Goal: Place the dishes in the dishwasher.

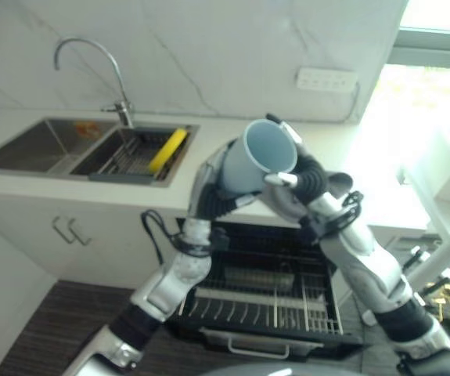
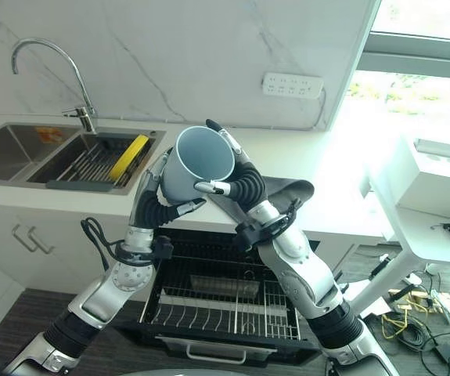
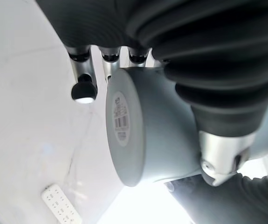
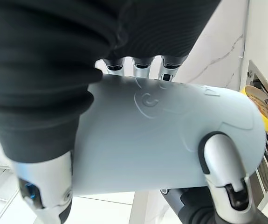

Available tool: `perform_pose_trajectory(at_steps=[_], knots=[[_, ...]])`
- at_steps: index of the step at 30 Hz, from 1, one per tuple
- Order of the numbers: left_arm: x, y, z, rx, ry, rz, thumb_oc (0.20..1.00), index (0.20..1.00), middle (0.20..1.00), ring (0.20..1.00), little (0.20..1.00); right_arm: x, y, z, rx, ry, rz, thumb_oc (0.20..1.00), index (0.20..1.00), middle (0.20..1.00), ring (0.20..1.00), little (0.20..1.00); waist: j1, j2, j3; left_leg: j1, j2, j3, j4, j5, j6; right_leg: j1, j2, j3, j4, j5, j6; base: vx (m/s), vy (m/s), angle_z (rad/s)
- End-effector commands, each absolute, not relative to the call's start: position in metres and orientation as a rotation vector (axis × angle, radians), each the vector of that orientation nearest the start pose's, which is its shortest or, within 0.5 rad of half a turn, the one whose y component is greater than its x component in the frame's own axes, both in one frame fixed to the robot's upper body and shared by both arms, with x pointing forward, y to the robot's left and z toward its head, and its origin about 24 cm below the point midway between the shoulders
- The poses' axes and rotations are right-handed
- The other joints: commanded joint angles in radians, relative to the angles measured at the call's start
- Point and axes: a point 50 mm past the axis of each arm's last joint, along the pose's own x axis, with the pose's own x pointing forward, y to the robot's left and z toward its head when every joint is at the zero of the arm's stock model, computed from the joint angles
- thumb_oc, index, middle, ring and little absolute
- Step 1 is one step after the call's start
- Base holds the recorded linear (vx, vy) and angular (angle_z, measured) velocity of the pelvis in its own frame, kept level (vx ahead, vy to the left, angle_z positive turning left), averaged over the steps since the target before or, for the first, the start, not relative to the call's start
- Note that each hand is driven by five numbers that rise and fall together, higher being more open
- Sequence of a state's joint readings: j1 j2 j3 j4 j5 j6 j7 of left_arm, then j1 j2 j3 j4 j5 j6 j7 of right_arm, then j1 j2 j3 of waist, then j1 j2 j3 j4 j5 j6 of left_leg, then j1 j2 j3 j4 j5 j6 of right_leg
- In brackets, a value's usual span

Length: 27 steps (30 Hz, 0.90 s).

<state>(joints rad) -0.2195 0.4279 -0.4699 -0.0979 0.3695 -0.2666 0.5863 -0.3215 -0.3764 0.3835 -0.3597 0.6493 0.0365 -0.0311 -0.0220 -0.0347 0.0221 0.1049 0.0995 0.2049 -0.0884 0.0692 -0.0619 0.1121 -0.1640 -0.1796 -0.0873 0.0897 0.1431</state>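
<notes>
I've got the pale blue cup (image 2: 197, 168) held up in front of the head camera, above the counter (image 2: 303, 157) edge, mouth tipped toward me, with both hands on it. My right hand (image 2: 236, 180) is open round the side at about 3 o'clock, thumb reaching over the wall near the rim; the right wrist view shows fingers (image 4: 143, 63) behind the cup and the thumb (image 4: 222, 163) at its front. My left hand (image 2: 158, 200) holds the wall near the base from about 7 o'clock, fingers and thumb on either side; its wrist view shows the labelled bottom of the cup clear of them.

The dishwasher (image 2: 225, 301) sits open well below, at 6 o'clock, its lower rack (image 2: 232, 313) pulled out. There looks to be no dish in it yet. Over at 10 o'clock the sink (image 2: 21, 153) holds a drying rack (image 2: 91, 164) with something yellow (image 2: 131, 157) lying in it.

My worry is the handover. Two hands share a smooth, round cup, and if one lets go before the other has a firm hold, the cup could roll out and fall onto the rack or floor. The right hand is still open round the curved wall, not yet closed on it, so I judge the cup likely to slip if I tilt too fast. Lowering it, an elbow could also catch the counter edge or the pulled-out rack
</notes>
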Motion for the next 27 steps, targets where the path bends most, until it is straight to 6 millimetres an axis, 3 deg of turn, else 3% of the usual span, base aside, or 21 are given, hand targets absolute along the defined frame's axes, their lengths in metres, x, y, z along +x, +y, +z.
perform_pose_trajectory(at_steps=[1, 17, 27], knots=[[0.2628, 0.0861, 0.151, 0.554, -0.883, -0.114, 0.2, 0.2, 0.2, 0.2, 0.2, 0.2551, -0.0602, 0.2195, 0.27, -0.561, 0.731, 1.0, 1.0, 1.0, 1.0, 1.0, 0.011, -0.015, 0.024, 0.026, 0.02, -0.03, 0.001, -0.045, 0.001, 0.0, 0.002, -0.022, 0.0, 0.013, 0.006, 0.0, 0.0, 0.0], [0.2611, 0.0824, 0.1572, 0.557, -0.903, -0.134, 0.2, 0.2, 0.2, 0.2, 0.2, 0.2589, -0.0635, 0.2201, 0.06, -0.631, 0.611, 1.0, 1.0, 1.0, 1.0, 1.0, 0.008, -0.013, 0.026, 0.027, 0.013, -0.033, 0.001, -0.05, 0.007, 0.0, 0.003, -0.017, 0.0, 0.013, 0.009, 0.0, 0.0, 0.0], [0.2597, 0.0822, 0.1581, 0.569, -0.907, -0.152, 0.2, 0.2, 0.2, 0.2, 0.2, 0.259, -0.0652, 0.2223, 0.045, -0.644, 0.59, 1.0, 1.0, 1.0, 1.0, 1.0, 0.006, -0.007, 0.026, 0.029, 0.011, -0.03, 0.001, -0.051, 0.007, 0.001, 0.005, -0.017, 0.0, 0.013, 0.009, 0.0, 0.0, 0.0]])
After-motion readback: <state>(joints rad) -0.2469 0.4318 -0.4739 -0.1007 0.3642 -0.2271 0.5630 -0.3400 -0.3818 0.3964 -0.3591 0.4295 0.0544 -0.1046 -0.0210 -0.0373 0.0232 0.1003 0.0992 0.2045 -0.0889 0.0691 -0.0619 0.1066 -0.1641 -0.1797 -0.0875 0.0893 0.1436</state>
